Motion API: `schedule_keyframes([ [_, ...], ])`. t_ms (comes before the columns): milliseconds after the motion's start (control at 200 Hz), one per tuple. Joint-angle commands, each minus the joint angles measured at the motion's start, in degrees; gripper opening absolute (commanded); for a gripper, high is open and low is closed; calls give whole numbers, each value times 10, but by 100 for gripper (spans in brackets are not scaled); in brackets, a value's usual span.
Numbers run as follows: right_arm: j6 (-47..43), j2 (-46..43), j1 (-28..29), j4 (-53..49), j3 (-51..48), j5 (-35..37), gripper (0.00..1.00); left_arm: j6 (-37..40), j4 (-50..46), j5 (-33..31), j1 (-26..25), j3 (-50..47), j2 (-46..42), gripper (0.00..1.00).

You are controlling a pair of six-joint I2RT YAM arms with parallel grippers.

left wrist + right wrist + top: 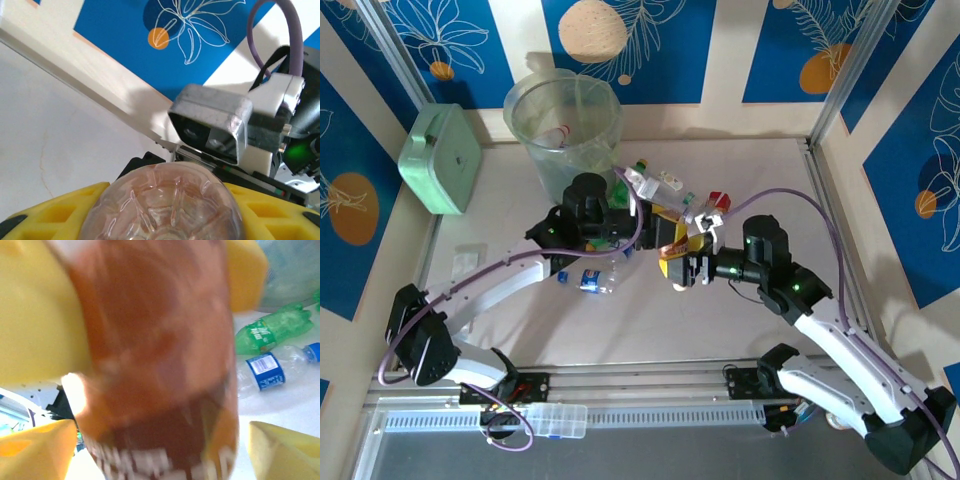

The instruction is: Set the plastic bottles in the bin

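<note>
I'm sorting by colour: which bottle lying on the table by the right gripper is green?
The crumpled green bottle, next to the blue-labelled clear bottle.

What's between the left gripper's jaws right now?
A clear plastic bottle, its ribbed end facing the camera, sits between the yellow jaws in the left wrist view.

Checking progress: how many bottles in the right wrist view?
3. One brownish bottle close up at centre, blurred; a green bottle on the table beyond; a blue-labelled bottle beside it. Others may be hidden.
</note>
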Motion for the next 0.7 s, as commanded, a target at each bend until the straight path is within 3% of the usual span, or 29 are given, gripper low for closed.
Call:
schedule_keyframes([
  [0,-7,-24,-6,-11,-2,26,94,61,-56,-55,5,51,4,42],
  [245,-6,-65,-12,-32,25,48,96,107,-137,-130,78,161,25,34],
  [485,-10,-65,-18,-45,33,57,95,50,-96,-145,180,250,63,20],
  [620,-10,-58,-25,-52,29,55,95,20,-98,-148,234,313,105,0],
  [695,-12,-53,-30,-50,28,50,94,-6,-94,-159,267,346,129,0],
])
